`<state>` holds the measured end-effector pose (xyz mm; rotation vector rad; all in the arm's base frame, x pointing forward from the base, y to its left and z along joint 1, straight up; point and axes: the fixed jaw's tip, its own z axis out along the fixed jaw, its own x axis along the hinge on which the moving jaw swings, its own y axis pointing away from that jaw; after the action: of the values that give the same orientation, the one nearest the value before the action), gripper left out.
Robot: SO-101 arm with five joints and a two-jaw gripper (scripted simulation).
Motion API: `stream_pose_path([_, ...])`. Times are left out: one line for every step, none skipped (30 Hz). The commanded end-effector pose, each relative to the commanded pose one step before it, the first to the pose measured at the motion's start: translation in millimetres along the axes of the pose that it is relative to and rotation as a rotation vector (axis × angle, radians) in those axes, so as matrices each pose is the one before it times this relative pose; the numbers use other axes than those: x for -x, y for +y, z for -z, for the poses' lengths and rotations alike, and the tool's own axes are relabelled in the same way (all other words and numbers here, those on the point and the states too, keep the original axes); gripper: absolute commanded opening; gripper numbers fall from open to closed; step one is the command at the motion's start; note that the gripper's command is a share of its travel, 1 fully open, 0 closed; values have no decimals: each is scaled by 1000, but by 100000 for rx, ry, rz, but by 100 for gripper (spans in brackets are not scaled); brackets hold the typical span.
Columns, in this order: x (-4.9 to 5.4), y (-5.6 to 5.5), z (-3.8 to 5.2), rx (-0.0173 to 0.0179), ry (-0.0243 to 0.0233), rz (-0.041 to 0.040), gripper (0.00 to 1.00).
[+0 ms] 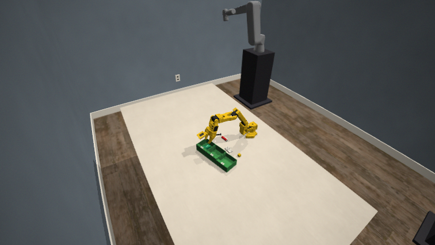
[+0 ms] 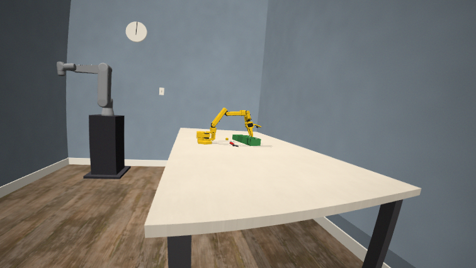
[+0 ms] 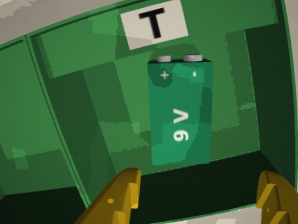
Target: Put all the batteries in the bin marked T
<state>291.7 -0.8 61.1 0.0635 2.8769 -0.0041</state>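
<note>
A green 9 V battery [image 3: 180,112] lies flat on the floor of the bin compartment marked T [image 3: 154,23], terminals toward the label. It shows as a paler patch [image 1: 206,146] in the end compartment of the green row of bins [image 1: 211,159] [image 2: 248,141]. My gripper [image 3: 198,184] [image 1: 209,141] [image 2: 250,134] hangs just above that compartment, fingers apart and clear of the battery. Nothing is between them.
On the table beside the bins lie a red thing [image 1: 224,138] [image 2: 232,143], a small black thing [image 1: 218,133], a white patterned piece [image 1: 228,149] and a small yellow block [image 1: 239,154] [image 2: 226,138]. The arm's base [image 1: 251,129] stands behind them.
</note>
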Motion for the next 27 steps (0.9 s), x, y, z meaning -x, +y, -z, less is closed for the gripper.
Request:
stream_pose_path([12122, -1998, 28227, -8, -8863, -480, 24])
stream_pose_path([-61, -2, 1131, 0, 0, 0, 24])
stream_pose_path([-45, 5, 817, 0, 0, 0, 24])
stream_pose_path([-33, -1, 539, 0, 0, 0, 24])
stream_pose_path([-17, 0, 296, 0, 0, 0, 24])
stream_pose_path([-8, 0, 115, 0, 0, 0, 24])
stream_pose_path([-4, 0, 18, 0, 0, 0, 24])
stream_pose_path([0, 0, 0, 0, 0, 0, 24])
stream_pose_path([0, 0, 0, 0, 0, 0, 24])
stream_pose_path([-2, -2, 1, 0, 1, 3, 24])
stream_pose_path([0, 0, 0, 0, 0, 0, 24])
stream_pose_path([0, 0, 0, 0, 0, 0, 24])
stream_pose_path([0, 0, 0, 0, 0, 0, 24])
stream_pose_path([0, 0, 0, 0, 0, 0, 24])
stream_pose_path([0, 0, 0, 0, 0, 0, 24])
stream_pose_path([0, 0, 0, 0, 0, 0, 24])
stream_pose_path([0, 0, 0, 0, 0, 0, 24])
stream_pose_path([0, 0, 0, 0, 0, 0, 24])
stream_pose_path([0, 0, 0, 0, 0, 0, 24])
stream_pose_path([0, 0, 0, 0, 0, 0, 24])
stream_pose_path([0, 0, 0, 0, 0, 0, 24])
stream_pose_path([0, 0, 0, 0, 0, 0, 24])
stream_pose_path([0, 0, 0, 0, 0, 0, 24])
stream_pose_path([0, 0, 0, 0, 0, 0, 24])
stream_pose_path([0, 0, 0, 0, 0, 0, 24])
stream_pose_path([0, 0, 0, 0, 0, 0, 24])
stream_pose_path([2, -2, -2, 0, 1, -7, 24])
